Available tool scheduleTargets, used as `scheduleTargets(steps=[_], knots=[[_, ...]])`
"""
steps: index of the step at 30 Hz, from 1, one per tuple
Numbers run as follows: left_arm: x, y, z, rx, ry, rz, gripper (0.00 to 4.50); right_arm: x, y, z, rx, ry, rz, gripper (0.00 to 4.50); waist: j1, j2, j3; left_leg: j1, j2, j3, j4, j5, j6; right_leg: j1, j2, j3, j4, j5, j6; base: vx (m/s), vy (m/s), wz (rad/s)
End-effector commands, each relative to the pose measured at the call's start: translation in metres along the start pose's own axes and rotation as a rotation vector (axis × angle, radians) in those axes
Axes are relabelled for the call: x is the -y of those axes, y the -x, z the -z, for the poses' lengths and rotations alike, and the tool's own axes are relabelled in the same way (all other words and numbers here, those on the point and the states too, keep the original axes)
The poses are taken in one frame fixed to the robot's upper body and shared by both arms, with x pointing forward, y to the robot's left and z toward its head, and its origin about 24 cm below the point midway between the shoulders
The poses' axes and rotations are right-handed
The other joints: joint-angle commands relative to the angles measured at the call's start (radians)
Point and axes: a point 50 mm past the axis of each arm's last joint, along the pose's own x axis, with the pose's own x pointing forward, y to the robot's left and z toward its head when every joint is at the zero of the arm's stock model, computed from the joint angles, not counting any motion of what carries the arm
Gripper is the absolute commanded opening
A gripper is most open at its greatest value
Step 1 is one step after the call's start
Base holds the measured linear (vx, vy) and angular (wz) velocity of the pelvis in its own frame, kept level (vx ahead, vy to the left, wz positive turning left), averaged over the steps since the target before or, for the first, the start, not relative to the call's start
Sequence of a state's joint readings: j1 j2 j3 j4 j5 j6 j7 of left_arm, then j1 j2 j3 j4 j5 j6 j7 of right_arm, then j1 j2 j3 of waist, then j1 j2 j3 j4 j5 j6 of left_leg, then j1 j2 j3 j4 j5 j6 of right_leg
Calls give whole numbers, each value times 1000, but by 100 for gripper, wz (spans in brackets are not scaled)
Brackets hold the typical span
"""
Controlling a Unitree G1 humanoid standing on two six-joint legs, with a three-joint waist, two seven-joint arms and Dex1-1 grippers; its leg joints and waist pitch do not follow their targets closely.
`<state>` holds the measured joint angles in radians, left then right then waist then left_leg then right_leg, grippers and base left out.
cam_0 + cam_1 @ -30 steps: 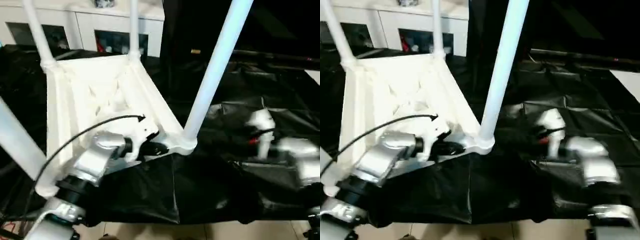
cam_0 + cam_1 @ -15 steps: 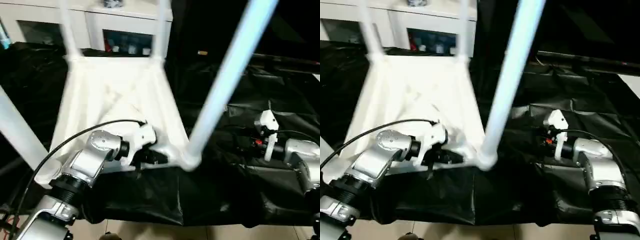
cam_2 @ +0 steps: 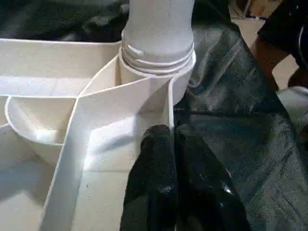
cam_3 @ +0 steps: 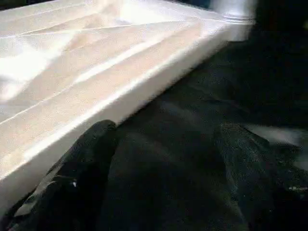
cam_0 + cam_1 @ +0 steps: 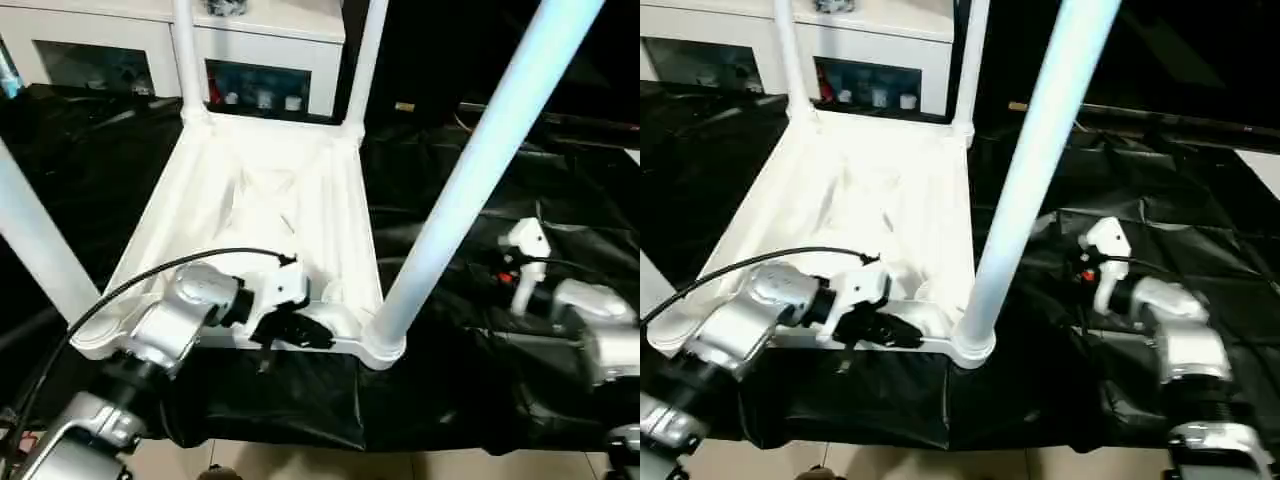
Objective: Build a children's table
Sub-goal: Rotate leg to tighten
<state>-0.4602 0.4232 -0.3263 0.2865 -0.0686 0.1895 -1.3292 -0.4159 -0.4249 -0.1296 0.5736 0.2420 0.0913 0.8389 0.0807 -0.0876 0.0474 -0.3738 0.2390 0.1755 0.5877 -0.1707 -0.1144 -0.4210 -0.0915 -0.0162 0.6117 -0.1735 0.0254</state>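
The children's table lies upside down on black cloth, its ribbed white tabletop (image 5: 265, 215) facing up. A white tube leg rises from each corner socket; the near right leg (image 5: 480, 170) is the closest to me. My left gripper (image 5: 315, 335) is shut on the tabletop's near rim, right beside that leg's socket (image 3: 156, 62). In the left wrist view its black fingers (image 3: 159, 159) pinch the thin rim wall. My right gripper (image 4: 163, 130) stands open over the cloth, just off the tabletop's right side edge (image 4: 120, 91), holding nothing.
Black cloth (image 5: 450, 400) covers the work surface up to its front edge, with pale floor (image 5: 400, 465) below. A white cabinet with glass doors (image 5: 260, 60) stands behind the table. A black cable (image 5: 150, 275) arcs over my left forearm.
The table has swung round with my left gripper on its rim, so its near edge now lies square to me. The view has shifted too. My right gripper stays open.
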Motion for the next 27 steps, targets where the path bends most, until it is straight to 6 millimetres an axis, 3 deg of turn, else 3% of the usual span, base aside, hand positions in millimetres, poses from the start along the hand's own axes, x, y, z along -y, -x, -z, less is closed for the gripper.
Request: scheduleTargets(steps=[1, 3, 4, 5, 7, 8, 9, 10, 11, 12, 13, 15, 16, 17, 19, 22, 23, 27], knots=[[-4, 6, -14, 122, -12, -130, 62, 9, 8, 3, 12, -39, 165, 365, -5, -5, -65, 12, -18, 26, -66, -172, 25, 46, -9, 7, -57, -163, -204, 0, 0, 0], [-8, 10, -18, 182, 0, -232, 65, 8, 9, 4, 29, -56, 217, 380, -3, -6, -63, 13, -17, 26, -66, -185, 19, 46, -9, 7, -58, -152, -205, 0, 0, 0], [-15, 21, -24, 305, 52, -484, 71, 1, 14, 7, 72, -90, 300, 397, -1, -8, -63, 8, -12, 24, -66, -189, 14, 52, -10, 8, -53, -110, -203, 0, 0, 0], [-15, 23, -24, 315, 59, -518, 90, -1, 14, 8, 77, -93, 304, 400, -2, -12, -62, 9, -14, 24, -65, -196, 17, 49, -9, 6, -57, -122, -201, 0, 0, 0], [-18, 31, -22, 379, 91, -695, 107, -12, 15, 9, 106, -92, 322, 418, -4, -9, -61, 8, -15, 23, -68, -231, 19, 49, -7, 6, -65, -176, -175, 0, 0, 0], [-16, 34, -19, 413, 133, -772, 109, -20, 14, 9, 125, -102, 325, 429, -5, 2, -59, 7, -16, 20, -72, -252, 13, 48, -7, 6, -67, -216, -157, 0, 0, 0], [-16, 36, -18, 423, 141, -812, 109, -23, 15, 9, 131, -104, 329, 429, -6, -2, -58, 8, -15, 20, -72, -264, 11, 46, -8, 6, -73, -234, -146, 0, 0, 0], [-14, 45, -12, 464, 216, -979, 120, -35, 16, 9, 159, -113, 335, 438, -11, 10, -57, 7, -15, 17, -76, -290, 4, 44, -6, 6, -74, -264, -130, 0, 0, 0], [-10, 52, -3, 466, 284, -1097, 148, -42, 18, 11, 170, -117, 337, 449, -18, 6, -56, 6, -14, 16, -75, -306, 2, 43, -4, 5, -77, -262, -121, 0, 0, 0], [-8, 55, 1, 460, 316, -1152, 151, -46, 19, 12, 171, -118, 339, 450, -22, 10, -56, 6, -15, 14, -77, -320, 3, 41, -3, 4, -79, -276, -113, 0, 0, 0], [-2, 57, 7, 470, 334, -1189, 150, -51, 21, 14, 169, -132, 332, 450, -24, 18, -56, 6, -15, 13, -78, -328, 1, 40, -1, 5, -79, -273, -109, 0, 0, 0], [3, 58, 9, 479, 337, -1209, 154, -54, 22, 15, 165, -145, 333, 450, -29, 12, -54, 4, -16, 12, -79, -344, 6, 39, 1, 5, -85, -290, -96, 0, 0, 0], [14, 55, 13, 484, 345, -1241, 181, -61, 24, 16, 146, -148, 315, 450, -31, 22, -53, 7, -17, 10, -80, -358, 4, 35, 5, 5, -84, -297, -91, 0, 0, 0], [17, 53, 13, 491, 353, -1245, 191, -63, 24, 16, 142, -147, 312, 450, -32, 17, -49, 5, -14, 10, -81, -383, 4, 32, 3, 6, -90, -316, -85, 0, 0, 0], [20, 51, 14, 464, 299, -1269, 193, -64, 23, 16, 121, -123, 339, 450, -35, 15, -48, 5, -17, 9, -81, -404, 3, 28, 5, 5, -94, -353, -71, 0, 0, 0], [23, 47, 15, 453, 282, -1305, 193, -66, 20, 20, 72, -117, 374, 450, -37, 27, -44, 7, -18, 6, -83, -433, -11, 22, 5, 7, -101, -398, -46, 0, 0, 0], [23, 48, 15, 458, 282, -1322, 193, -69, 20, 26, 42, -147, 382, 450, -40, 25, -44, 7, -20, 5, -82, -446, -15, 21, 5, 6, -103, -413, -35, 0, 0, 0], [24, 49, 17, 444, 281, -1344, 193, -74, 23, 30, 42, -153, 376, 450, -41, 35, -45, 6, -22, 2, -81, -459, -20, 20, 4, 7, -104, -415, -29, 0, 0, 0]])
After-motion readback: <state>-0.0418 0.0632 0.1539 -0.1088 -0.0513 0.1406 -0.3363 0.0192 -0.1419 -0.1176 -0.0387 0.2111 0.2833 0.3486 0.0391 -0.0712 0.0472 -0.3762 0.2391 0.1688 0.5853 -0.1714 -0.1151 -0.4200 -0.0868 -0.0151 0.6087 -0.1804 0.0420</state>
